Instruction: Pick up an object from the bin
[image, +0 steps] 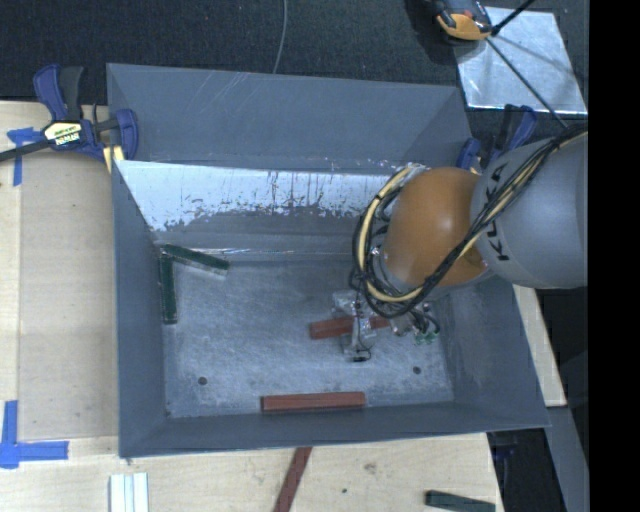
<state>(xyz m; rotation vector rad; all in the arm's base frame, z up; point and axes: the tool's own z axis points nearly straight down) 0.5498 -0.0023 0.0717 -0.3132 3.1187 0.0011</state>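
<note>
Claw (357, 338) down on bin (250, 355) floor, right of centre, across middle of small red-brown block (326, 328); clenched or released, cannot tell. Block lies flat, clear of walls, so likely easiest pick. Long red-brown bar (313, 402) hugs near wall, harder to straddle. Two dark green sticks (168, 290) form L near far left corner.

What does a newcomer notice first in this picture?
The arm's orange cover on the right of the bin stands out first, with the gripper low over the floor across a small reddish-brown block. A long brown bar lies along the near wall; two dark green sticks form an L at the left.
</note>
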